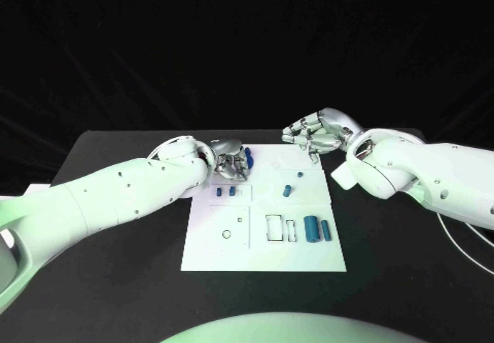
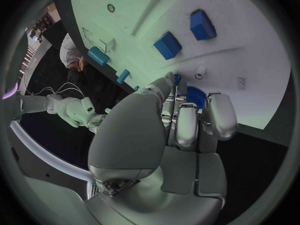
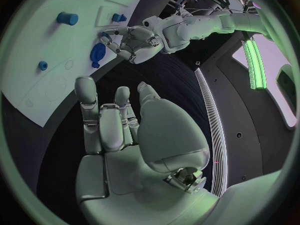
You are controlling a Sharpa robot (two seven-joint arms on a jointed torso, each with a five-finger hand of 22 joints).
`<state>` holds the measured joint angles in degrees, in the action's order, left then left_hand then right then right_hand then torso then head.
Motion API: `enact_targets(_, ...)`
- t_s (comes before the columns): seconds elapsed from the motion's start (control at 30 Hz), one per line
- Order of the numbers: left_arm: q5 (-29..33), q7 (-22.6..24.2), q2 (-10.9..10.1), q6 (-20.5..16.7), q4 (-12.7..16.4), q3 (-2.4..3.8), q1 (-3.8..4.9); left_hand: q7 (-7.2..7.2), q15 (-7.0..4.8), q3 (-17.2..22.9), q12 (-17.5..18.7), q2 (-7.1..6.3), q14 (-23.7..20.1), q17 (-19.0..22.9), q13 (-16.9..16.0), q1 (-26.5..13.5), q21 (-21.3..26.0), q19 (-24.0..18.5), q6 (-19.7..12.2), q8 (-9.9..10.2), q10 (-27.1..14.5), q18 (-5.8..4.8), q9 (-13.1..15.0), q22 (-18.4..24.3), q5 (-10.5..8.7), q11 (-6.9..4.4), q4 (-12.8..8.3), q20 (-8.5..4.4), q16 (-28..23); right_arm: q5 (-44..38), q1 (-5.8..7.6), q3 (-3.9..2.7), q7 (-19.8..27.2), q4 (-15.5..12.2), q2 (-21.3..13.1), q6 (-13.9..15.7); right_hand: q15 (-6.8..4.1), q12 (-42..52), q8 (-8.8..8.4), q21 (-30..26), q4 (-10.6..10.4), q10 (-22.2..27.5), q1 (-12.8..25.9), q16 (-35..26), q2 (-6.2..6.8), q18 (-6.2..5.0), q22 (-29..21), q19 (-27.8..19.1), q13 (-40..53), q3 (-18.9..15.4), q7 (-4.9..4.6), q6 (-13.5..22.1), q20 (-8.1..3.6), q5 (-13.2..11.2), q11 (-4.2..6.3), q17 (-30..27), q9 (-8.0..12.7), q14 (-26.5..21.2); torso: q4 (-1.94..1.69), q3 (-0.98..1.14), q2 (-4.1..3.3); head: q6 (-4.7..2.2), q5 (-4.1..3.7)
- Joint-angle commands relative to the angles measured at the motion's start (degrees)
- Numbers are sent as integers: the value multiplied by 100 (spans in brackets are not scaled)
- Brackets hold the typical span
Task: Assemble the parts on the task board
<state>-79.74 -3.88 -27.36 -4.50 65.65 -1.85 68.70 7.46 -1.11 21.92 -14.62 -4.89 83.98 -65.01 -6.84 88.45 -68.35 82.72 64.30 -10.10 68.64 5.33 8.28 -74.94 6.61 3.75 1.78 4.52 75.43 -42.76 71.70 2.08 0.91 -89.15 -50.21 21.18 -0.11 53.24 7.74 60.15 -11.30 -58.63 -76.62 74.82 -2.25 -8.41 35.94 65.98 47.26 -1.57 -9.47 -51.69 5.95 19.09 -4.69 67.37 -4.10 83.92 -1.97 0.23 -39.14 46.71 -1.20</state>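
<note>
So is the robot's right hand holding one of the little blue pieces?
No, the silver right hand has its fingers apart with nothing in them, off the edge of the white task board.

I count one task board [image 1: 263, 246] on the surface [image 1: 123, 286] — a single white plate. On it I can make out six loose blue parts: two small blocks [image 1: 225, 191] side by side, one slanted piece [image 1: 287, 190], one tiny peg [image 1: 300, 173], and two cylinders [image 1: 318, 230] lying next to each other. A seventh blue part, a round toothed one [image 2: 195, 95], lies on the board beside the fingers of my left hand [image 1: 230, 162]. Two hands in all — my right hand [image 1: 314, 133] carries nothing.
</note>
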Motion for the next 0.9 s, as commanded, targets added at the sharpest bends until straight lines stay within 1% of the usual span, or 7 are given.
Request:
enact_targets(0.03,79,114,-44,-180,109,12,2,30,-13,46,27,-37,1,-4,-49,-5,-29,2,-29,36,58,-85,-12,-191,26,-41,-9,4,22,-22,-3,0,23,-10,2,-67,13,35,22,-18,-5,0,-42,-21,-31,-105,-4,13,3,-26,-7,27,1,19,16,-8,2,-27,3,-4,-4,-13,3)
enact_targets(0.17,88,106,-139,-226,240,26,7,30,-13,46,27,-37,1,-4,-49,-5,-29,2,-29,36,58,-85,-12,-191,26,-41,-9,4,22,-23,-3,0,25,-9,1,-65,13,35,22,-18,-5,0,-42,-21,-31,-105,-4,13,3,-26,-7,27,1,19,16,-8,2,-27,-1,0,-4,-15,9)
enact_targets(0.37,112,56,-324,-187,412,69,14,37,-7,68,41,-43,-4,15,-56,-11,-23,-6,-37,49,53,-83,-16,-193,29,-34,-31,8,15,-23,-3,0,26,-13,-6,-65,13,37,24,-22,-14,-1,-39,-22,-39,-106,-10,12,0,-30,-7,26,1,23,16,-9,2,-27,1,2,-3,-22,20)
enact_targets(0.43,125,42,-395,-167,461,75,14,40,-5,74,46,-45,-6,16,-58,-16,-19,-10,-40,54,51,-83,-17,-193,29,-31,-36,10,16,-23,-3,0,25,-14,-11,-64,13,37,24,-22,-14,-1,-39,-22,-39,-106,-10,12,0,-30,-7,26,1,23,16,-9,2,-27,-6,1,-4,-20,10)
enact_targets(0.53,140,27,-499,-143,523,80,14,40,-5,74,46,-45,-6,16,-58,-16,-19,-10,-40,54,51,-83,-17,-193,29,-31,-36,10,16,-23,-3,0,25,-17,-16,-65,13,37,24,-22,-14,-1,-39,-22,-39,-106,-10,12,0,-30,-7,26,1,23,16,-9,2,-27,-2,-4,-7,-19,15)
enact_targets(0.7,177,14,-645,-112,576,83,12,44,-2,80,52,-45,-6,14,-60,-24,-25,-10,-41,58,49,-84,-18,-199,29,-28,-39,12,19,-22,-3,0,28,-17,-22,-66,13,37,24,-22,-14,-1,-39,-22,-39,-106,-10,12,0,-30,-7,26,1,23,16,-9,2,-27,1,-6,-5,-17,15)
enact_targets(0.9,211,-2,-704,-46,557,83,11,44,-2,81,52,-45,-6,15,-60,-26,-25,-11,-41,59,49,-84,-18,-199,29,-27,-39,12,18,-21,-3,0,31,-16,-22,-65,13,37,24,-22,-14,-1,-39,-22,-39,-106,-10,12,0,-30,-7,26,1,23,16,-9,2,-27,0,-3,-3,-13,31)
